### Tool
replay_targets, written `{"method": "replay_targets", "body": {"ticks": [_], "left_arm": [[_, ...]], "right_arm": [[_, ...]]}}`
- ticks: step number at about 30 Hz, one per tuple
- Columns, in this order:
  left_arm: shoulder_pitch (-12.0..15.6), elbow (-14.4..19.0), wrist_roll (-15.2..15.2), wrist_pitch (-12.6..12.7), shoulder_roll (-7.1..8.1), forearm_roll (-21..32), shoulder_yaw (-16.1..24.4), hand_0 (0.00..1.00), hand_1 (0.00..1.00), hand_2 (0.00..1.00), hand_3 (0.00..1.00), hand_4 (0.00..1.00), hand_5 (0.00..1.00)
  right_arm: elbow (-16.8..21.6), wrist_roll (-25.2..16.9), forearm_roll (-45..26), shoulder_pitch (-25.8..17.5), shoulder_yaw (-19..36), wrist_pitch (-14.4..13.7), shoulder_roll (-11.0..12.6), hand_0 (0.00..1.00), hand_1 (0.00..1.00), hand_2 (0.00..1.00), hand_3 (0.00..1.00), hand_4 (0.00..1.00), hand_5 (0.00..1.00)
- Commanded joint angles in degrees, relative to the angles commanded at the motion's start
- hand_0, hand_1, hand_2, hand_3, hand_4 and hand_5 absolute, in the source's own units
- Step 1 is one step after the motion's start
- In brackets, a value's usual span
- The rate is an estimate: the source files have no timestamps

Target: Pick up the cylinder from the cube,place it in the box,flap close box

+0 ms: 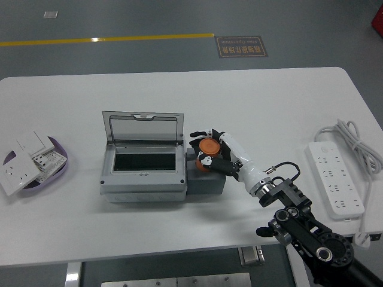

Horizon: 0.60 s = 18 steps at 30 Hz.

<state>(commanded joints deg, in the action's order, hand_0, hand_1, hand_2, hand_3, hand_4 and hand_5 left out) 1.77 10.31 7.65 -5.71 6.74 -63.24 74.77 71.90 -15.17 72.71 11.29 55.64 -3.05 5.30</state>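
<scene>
An orange cylinder [209, 147] stands on a dark grey cube [207, 179] just right of the grey box [143, 185]. The box's clear lid [141, 128] stands open at the back, and its dark inside shows nothing in it. My right hand [213, 151] reaches in from the lower right and its white and black fingers [229, 143] are curled around the cylinder, which still sits on top of the cube. The left arm is out of view.
A purple bowl [61, 171] with white socket plates sits at the left edge. A white power strip [334, 178] with its coiled cable lies at the right. The floor beyond the table has a yellow line.
</scene>
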Motion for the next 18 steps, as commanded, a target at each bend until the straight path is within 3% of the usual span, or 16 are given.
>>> {"method": "replay_targets", "body": {"ticks": [11,18], "left_arm": [[0.0,0.0,0.0,0.0,-0.03,0.0,-0.2,0.637,0.673,0.660,0.704,0.752,0.319],[0.0,0.0,0.0,0.0,-0.03,-0.1,-0.2,0.638,0.673,0.660,0.705,0.751,0.319]], "right_arm": [[0.8,-0.6,0.4,0.4,-0.3,-1.2,0.0,0.646,0.556,0.528,0.493,0.158,0.002],[4.2,0.0,2.8,2.0,0.4,-2.7,0.9,0.619,0.545,0.520,0.476,0.152,0.002]]}}
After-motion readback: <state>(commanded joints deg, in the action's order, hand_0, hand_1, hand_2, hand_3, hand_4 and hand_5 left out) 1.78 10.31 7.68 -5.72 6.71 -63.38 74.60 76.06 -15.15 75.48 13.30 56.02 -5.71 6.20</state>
